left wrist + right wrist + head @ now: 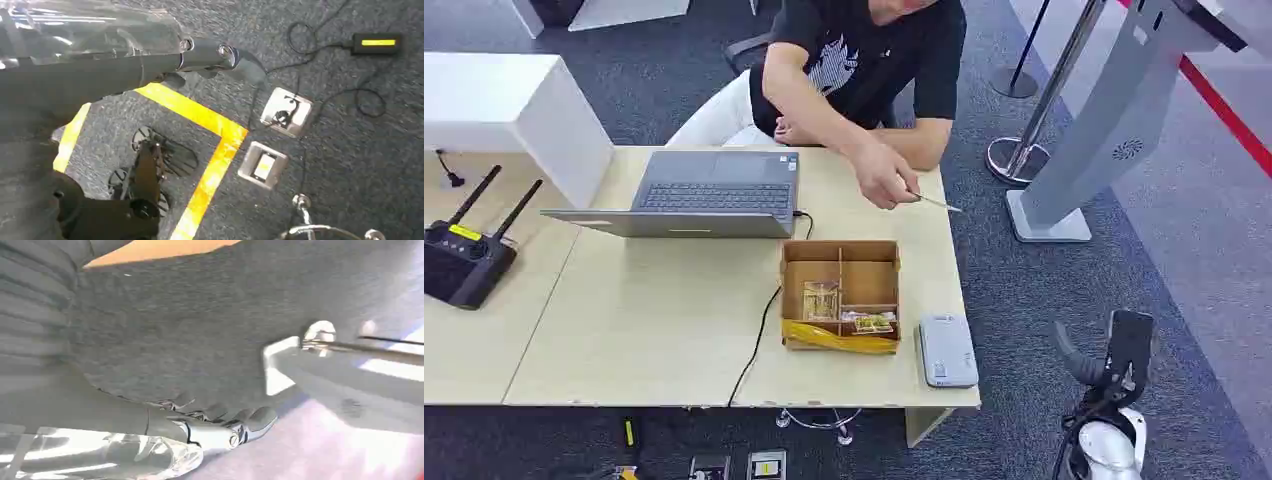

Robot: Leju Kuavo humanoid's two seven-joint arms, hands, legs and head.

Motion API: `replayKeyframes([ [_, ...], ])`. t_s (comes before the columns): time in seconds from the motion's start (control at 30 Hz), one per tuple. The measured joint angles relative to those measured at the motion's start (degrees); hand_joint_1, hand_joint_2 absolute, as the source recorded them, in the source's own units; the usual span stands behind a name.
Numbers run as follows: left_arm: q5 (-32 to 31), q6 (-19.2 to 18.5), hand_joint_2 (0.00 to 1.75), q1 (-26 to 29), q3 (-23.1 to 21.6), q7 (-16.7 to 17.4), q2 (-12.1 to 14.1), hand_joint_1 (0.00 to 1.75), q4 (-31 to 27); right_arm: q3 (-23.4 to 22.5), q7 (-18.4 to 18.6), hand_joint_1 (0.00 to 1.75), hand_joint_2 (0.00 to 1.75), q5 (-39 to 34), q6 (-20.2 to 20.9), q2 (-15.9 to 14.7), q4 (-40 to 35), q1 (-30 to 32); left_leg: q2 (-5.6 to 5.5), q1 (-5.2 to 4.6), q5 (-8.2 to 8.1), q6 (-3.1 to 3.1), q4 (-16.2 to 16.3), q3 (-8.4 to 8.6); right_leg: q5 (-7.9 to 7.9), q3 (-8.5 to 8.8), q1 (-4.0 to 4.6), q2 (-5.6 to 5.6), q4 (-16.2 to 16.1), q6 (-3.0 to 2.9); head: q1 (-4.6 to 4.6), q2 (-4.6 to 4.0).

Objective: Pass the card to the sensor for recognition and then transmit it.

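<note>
I am judging the task barely begun: the card [938, 204] is sitting in a person's hand [885, 183] at one o'clock from the box [841, 296], not yet at the grey sensor [947, 349]. My right hand [1124, 352] is hanging off-table, seemingly empty with its fingers extended; my left hand [220, 57] is holding nothing I can see, though how far its fingers are spread I cannot tell.

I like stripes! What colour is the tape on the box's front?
Yellow tape across the cardboard box's front edge, clearest in the head view.

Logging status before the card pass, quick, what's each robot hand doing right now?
Left robot hand: holds nothing visible; open or closed cannot be told.
Right robot hand: holds nothing visible; open.
</note>
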Motion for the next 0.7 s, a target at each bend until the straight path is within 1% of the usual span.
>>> replayKeyframes([
  [0.13,1.9,0.39,1.75,-1.02,-2.58,-0.63,0.22,0.0,-0.52,3.08,2.1,0.0,1.75,5.29,-1.2,-0.57,-4.33,-1.27,-0.01,0.0,0.02,-0.01,0.0,0.0,0.01,0.0,0.0,0.0,0.0,0.0,0.0,0.0],
  [0.33,3.21,0.55,1.75,-2.24,-5.62,-1.03,0.57,0.0,-1.27,6.93,5.71,0.0,1.75,13.75,-1.77,-1.29,-9.18,-2.86,-0.01,0.0,0.02,-0.01,0.01,0.0,0.01,0.0,0.0,0.0,0.01,0.0,0.0,0.0],
  [0.57,2.88,-0.94,1.75,-3.65,-8.17,-0.92,1.05,0.0,-2.47,12.08,12.13,0.0,1.75,29.41,-1.09,-2.43,-16.8,-4.14,-0.02,0.01,0.02,-0.01,0.01,0.01,0.01,-0.01,0.0,0.0,0.01,0.0,0.0,0.0],
  [0.7,2.25,-2.12,1.75,-4.06,-9.2,-0.15,1.22,0.0,-2.95,13.94,14.78,0.0,1.75,35.76,-0.35,-3.02,-20.5,-4.24,-0.02,0.0,0.02,-0.01,0.01,0.01,0.01,-0.01,0.0,-0.01,0.01,0.0,0.02,0.0],
])
